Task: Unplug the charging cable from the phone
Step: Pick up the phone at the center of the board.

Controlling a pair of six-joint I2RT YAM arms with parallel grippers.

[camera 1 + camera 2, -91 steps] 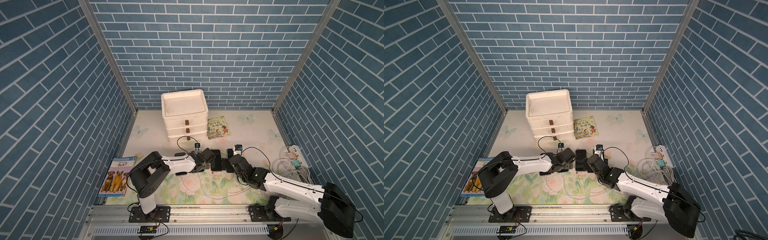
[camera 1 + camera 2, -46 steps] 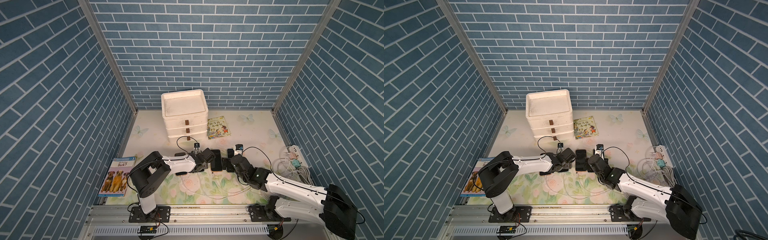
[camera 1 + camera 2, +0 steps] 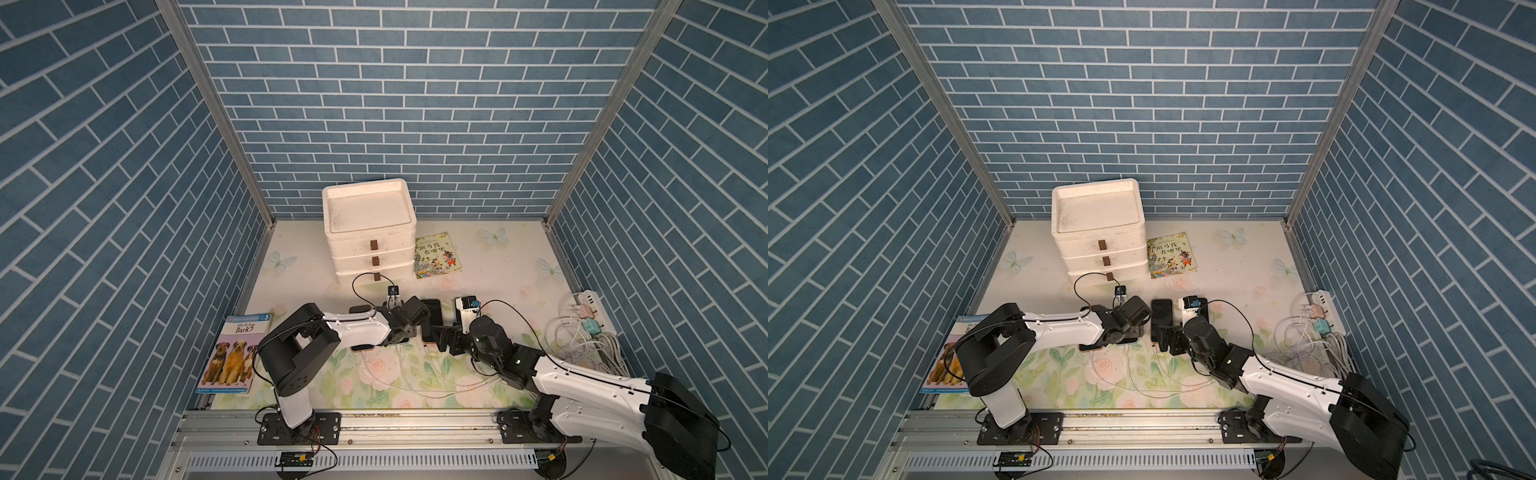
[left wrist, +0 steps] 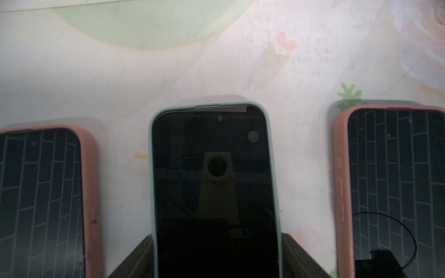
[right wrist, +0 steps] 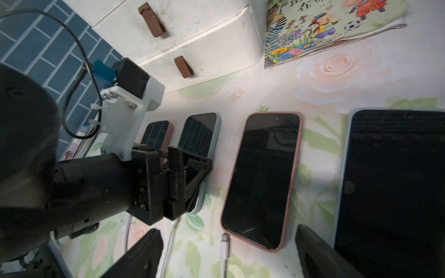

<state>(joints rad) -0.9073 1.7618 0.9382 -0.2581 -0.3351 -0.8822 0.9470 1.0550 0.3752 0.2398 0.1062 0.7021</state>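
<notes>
1. Walls (image 3: 395, 104) were blue brick print on three sides, boxing the cell in.
2. Table (image 3: 498, 266) had a pale floral cover with roses and butterflies.
3. White drawer unit (image 3: 370, 232) stood against the back wall, near the left arm's wrist, with a picture book (image 3: 436, 255) flat beside it.
4. Dog book (image 3: 235, 353) lay at the left edge. A power strip (image 3: 590, 307) with a tangle of white cables (image 3: 582, 349) sat at the right edge.
5. Left gripper (image 4: 216, 240) had its jaws pressed against both long sides of the pale-cased phone (image 4: 214, 180), face up mid-table, and covered its lower end.
6. Right gripper (image 5: 226, 231) had its fingers spread wide, gripping nothing, at the foot of the pink-cased phone (image 5: 262, 178) next door.
7. Charging cable (image 5: 225, 248) had its white plug tip right at that pink phone's bottom edge. Couldn't tell if it was seated.
</notes>
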